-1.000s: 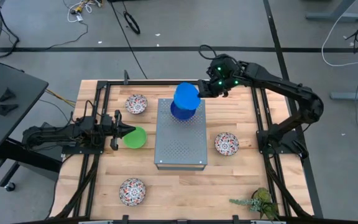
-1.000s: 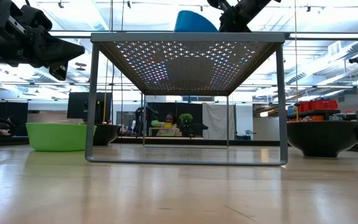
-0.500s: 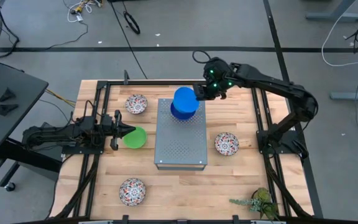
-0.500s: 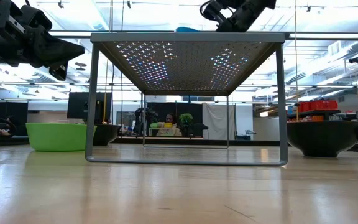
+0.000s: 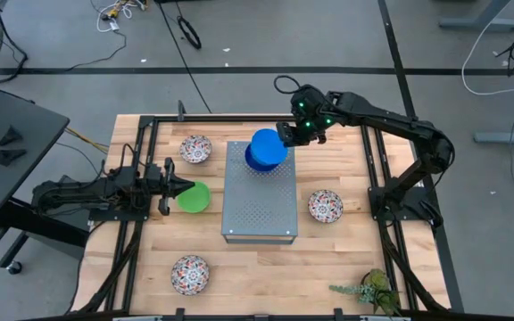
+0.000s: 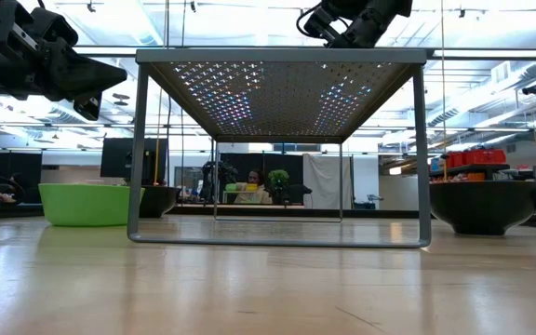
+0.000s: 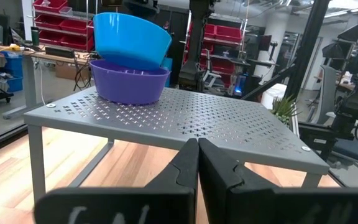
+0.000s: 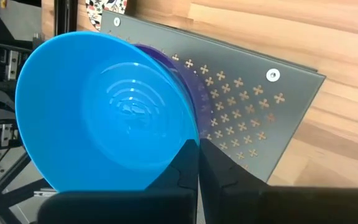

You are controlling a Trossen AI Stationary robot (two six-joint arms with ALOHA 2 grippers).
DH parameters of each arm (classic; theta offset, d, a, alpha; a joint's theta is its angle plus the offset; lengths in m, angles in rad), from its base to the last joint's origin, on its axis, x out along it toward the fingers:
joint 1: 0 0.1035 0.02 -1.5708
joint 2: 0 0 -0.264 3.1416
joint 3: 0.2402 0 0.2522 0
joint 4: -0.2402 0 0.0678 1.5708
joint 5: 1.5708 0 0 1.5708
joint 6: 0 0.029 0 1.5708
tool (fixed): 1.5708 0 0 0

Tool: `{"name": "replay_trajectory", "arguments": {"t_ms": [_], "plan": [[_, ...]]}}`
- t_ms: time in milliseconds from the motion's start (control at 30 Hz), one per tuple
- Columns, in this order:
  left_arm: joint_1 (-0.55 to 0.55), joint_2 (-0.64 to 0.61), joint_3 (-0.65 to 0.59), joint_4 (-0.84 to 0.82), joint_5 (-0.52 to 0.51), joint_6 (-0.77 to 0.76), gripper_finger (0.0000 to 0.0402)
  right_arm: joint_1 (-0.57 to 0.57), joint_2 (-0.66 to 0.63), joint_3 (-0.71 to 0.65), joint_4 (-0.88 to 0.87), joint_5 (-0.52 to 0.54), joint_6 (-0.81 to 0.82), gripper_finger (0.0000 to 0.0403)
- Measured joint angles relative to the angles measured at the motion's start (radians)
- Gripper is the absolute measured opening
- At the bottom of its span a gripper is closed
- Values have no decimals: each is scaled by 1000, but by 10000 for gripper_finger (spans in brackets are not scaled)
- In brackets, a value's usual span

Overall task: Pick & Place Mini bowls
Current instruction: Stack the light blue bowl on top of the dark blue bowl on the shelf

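Wooden tabletop [image 5: 328, 259], seen from above: left gripper [image 5: 178, 187] clenched beside green bowl [image 5: 194, 197]; on the grey perforated box [image 5: 258, 201], right gripper [image 5: 285, 135] pinches bright blue bowl [image 5: 268, 145] — tilted in the navy bowl [image 7: 129, 83], left wrist view reveals.

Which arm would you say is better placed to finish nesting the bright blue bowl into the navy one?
The right: its gripper grips the tilted bright blue bowl over the navy bowl on the grey box. The left gripper waits by the green bowl.

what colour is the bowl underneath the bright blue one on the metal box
Navy, looking purplish: the lower bowl under the bright blue bowl on the perforated box shows best in the left wrist view.
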Motion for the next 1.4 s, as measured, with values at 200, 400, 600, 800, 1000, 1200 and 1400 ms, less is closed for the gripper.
{"name": "replay_trajectory", "arguments": {"t_ms": [200, 400, 600, 800, 1000, 1200, 1400], "plan": [[0, 0, 0, 0, 0, 0, 14, 0, 0, 0, 0, -2, 4, 0], [0, 0, 0, 0, 0, 0, 14, 0, 0, 0, 73, -36, 18, 12], [0, 0, 0, 0, 0, 0, 14, 0, 0, 0, 64, -68, 19, 29], [0, 0, 0, 0, 0, 0, 14, 0, 0, 0, 30, -73, -1, 31], [0, 0, 0, 0, 0, 0, 14, 0, 0, 0, 30, -73, -4, 31], [0, 0, 0, 0, 0, 0, 14, 0, 0, 0, 30, -73, -5, 35], [0, 0, 0, 0, 0, 0, 14, 0, 0, 0, 32, -73, -4, 74]]}}
